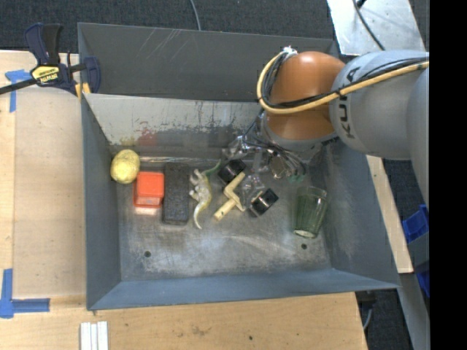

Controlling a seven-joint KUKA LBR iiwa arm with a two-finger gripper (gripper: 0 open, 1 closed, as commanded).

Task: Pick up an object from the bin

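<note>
Just above the cream peg [232, 194] and black block [263, 201] hangs the gripper [252, 168], opening width unclear.

site: robotics lab | signs: grey industrial arm [383, 111] with orange wrist cover [310, 86] reaching into a grey metal bin [182, 57] of mixed small items [149, 188] | setting: bin on a pale wooden worktop [44, 195] (dark carpet [241, 2] beyond its far edge)

Beyond the grey metal bin [182, 57] lies a dark floor [255, 6] with a fine, carpet-like texture. A grey cable [194, 12] curves across it from the top edge. At the upper right a pale sheet [368, 20] lies flat under even light.
</note>
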